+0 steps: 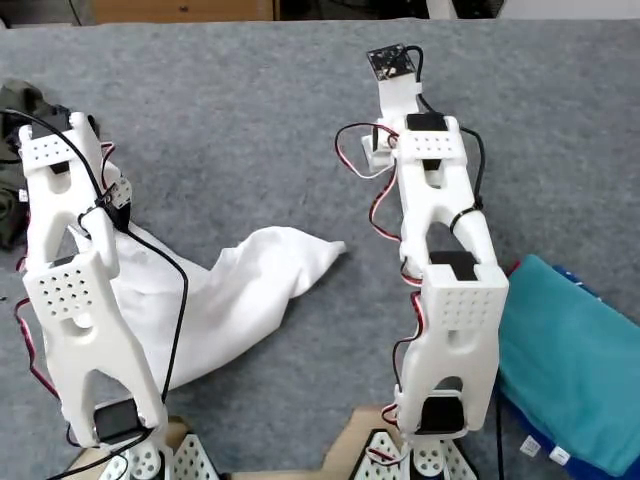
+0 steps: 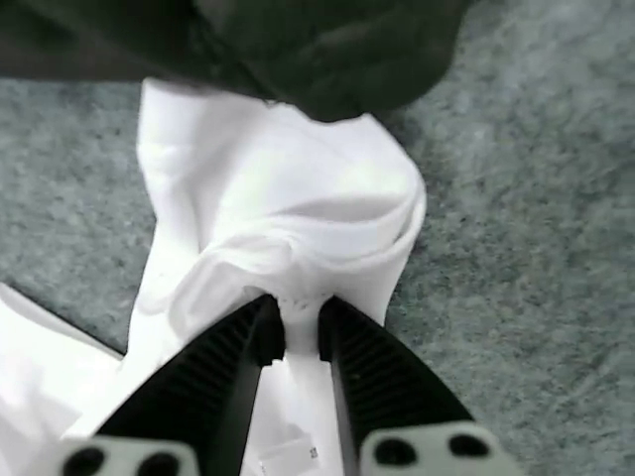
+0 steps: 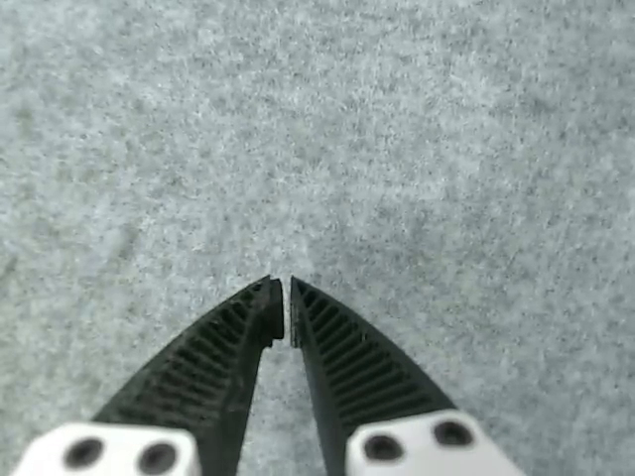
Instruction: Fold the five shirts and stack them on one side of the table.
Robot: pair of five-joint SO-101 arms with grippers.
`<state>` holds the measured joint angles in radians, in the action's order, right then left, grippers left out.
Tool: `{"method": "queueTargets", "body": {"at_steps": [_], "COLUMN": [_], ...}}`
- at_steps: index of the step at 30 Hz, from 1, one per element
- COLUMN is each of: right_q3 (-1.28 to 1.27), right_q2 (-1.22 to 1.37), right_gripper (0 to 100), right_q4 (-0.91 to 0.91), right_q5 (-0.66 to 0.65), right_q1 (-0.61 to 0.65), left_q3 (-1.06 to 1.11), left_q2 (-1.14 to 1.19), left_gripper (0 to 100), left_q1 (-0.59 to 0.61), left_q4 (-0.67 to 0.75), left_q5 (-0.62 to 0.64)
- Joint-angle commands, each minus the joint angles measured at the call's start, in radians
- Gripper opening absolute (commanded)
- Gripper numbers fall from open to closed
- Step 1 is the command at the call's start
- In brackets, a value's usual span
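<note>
White shirt [image 1: 250, 290] sits pinched in your left gripper [image 2: 301, 329], right gripper [image 3: 288, 309] closed empty; draw it flat across the desk [image 1: 250, 120].

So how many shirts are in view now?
At least 4: a crumpled white shirt mid-table pinched by the left end effector, a dark green shirt at the far-left edge, a teal shirt at the right edge, a blue shirt under it. Others may be hidden.
</note>
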<state>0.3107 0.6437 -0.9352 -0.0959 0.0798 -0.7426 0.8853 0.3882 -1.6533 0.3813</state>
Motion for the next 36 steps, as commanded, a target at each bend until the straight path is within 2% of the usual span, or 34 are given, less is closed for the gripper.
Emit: {"method": "queueTargets", "body": {"at_steps": [1,7,17,23,30,34,36], "right_q3": [0.045,0.045,0.047,0.047,0.047,0.047,0.047], "right_q2": [-0.007,-0.007,-0.007,-0.007,-0.007,-0.007,-0.007], "right_gripper": [2.9,2.9,2.9,2.9,2.9,2.9,2.9], "right_q4": [-0.002,-0.002,-0.002,0.000,0.000,0.000,0.000], "right_q5": [-0.009,-0.009,-0.009,-0.009,-0.009,-0.009,-0.009], "right_q1": [0.019,0.019,0.019,0.019,0.019,0.019,0.019], "left_q3": [-0.060,-0.213,-0.278,-0.413,-0.523,-0.459,-0.425], "left_q2": [-0.010,-0.013,-0.018,-0.027,-0.027,-0.008,0.016], "left_gripper": [5,5,5,5,5,6,9], "left_q1": [-0.005,-0.006,-0.008,-0.077,-0.190,-0.238,-0.253], "left_q4": [-0.009,-0.106,-0.106,-0.103,0.103,0.284,0.359], "left_q5": [0.035,0.060,0.060,0.087,0.164,0.163,0.164]}}
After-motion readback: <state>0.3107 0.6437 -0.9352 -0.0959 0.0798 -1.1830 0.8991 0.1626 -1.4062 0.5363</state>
